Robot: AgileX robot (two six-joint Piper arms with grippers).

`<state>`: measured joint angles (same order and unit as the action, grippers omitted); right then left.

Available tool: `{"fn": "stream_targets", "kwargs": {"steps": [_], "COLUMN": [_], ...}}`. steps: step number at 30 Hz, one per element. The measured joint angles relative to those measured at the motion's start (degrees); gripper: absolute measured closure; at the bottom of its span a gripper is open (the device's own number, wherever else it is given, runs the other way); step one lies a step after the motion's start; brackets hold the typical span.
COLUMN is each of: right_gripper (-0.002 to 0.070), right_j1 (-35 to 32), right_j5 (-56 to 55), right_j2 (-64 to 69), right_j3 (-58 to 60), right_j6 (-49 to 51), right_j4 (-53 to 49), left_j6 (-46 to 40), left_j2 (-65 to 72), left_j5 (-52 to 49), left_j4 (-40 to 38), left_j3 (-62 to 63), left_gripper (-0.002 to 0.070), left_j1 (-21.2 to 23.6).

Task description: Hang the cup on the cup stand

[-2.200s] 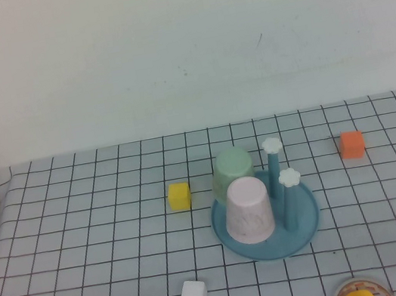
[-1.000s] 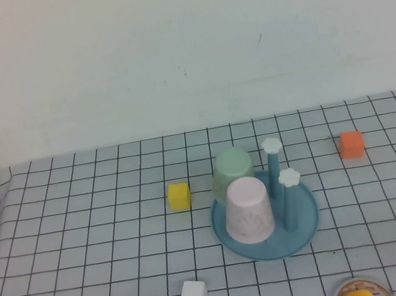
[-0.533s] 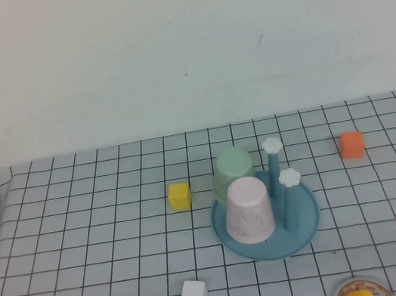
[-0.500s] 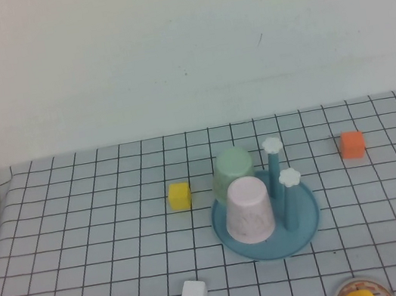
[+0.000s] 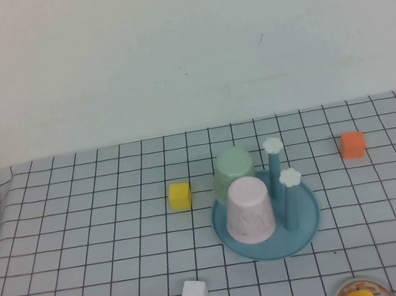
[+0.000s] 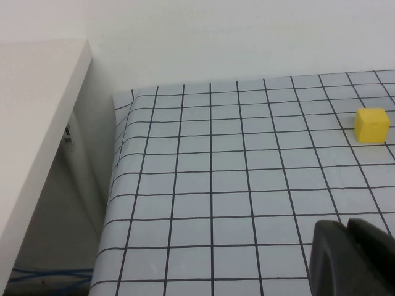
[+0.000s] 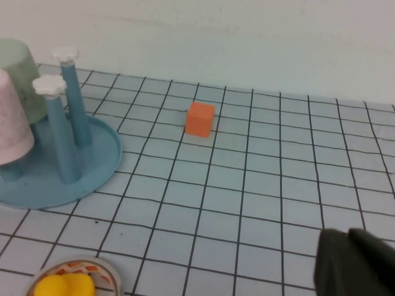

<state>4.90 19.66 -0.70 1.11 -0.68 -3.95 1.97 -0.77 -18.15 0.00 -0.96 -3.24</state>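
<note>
The mint-green cup [image 5: 233,171] hangs upside down over the back left peg of the blue cup stand [image 5: 307,224]; the right wrist view catches it too [image 7: 21,77]. A pale pink cup [image 5: 248,210] sits upside down over a peg on the stand. Two bare pegs with white flower caps [image 5: 288,177] rise beside it. Neither arm shows in the high view. My left gripper [image 6: 347,227] is shut and holds nothing, well above the table's left part. My right gripper [image 7: 347,235] is shut and holds nothing, near the table's right front.
A yellow cube [image 5: 180,196] lies left of the stand, a white cube [image 5: 194,294] near the front, an orange cube [image 5: 351,144] at the back right. A patterned plate with a yellow thing [image 5: 358,294] sits at the front edge. A white shelf [image 6: 31,135] borders the table's left edge.
</note>
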Motion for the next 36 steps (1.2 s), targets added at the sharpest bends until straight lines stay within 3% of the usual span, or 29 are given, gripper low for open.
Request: {"fn": "stream_targets", "kwargs": {"steps": [13, 19, 22, 32, 36], "right_gripper": [0.0676, 0.0676, 0.0676, 0.0676, 0.0676], "right_j1": [-0.41, -11.22, -13.07, -3.98, -3.37], "right_j5": [0.33, 0.33, 0.33, 0.49, 0.95], "right_j2": [0.0, 0.0, 0.0, 0.0, 0.0], "right_j3": [-0.04, -0.04, -0.04, -0.14, -0.13], "right_j6": [-0.12, 0.68, 0.29, 0.29, 0.29], "right_j4": [-2.27, -2.39, -2.39, -2.39, -2.39], "left_j6": [-0.09, -0.09, -0.09, -0.09, -0.09], "left_j2": [0.0, 0.0, 0.0, 0.0, 0.0], "left_j5": [0.0, 0.0, 0.0, 0.0, 0.0], "left_j4": [0.0, 0.0, 0.0, 0.0, 0.0], "left_j3": [0.0, 0.0, 0.0, 0.0, 0.0], "left_gripper": [0.0676, 0.0676, 0.0676, 0.0676, 0.0676], "left_j1": [0.0, 0.0, 0.0, 0.0, 0.0]}}
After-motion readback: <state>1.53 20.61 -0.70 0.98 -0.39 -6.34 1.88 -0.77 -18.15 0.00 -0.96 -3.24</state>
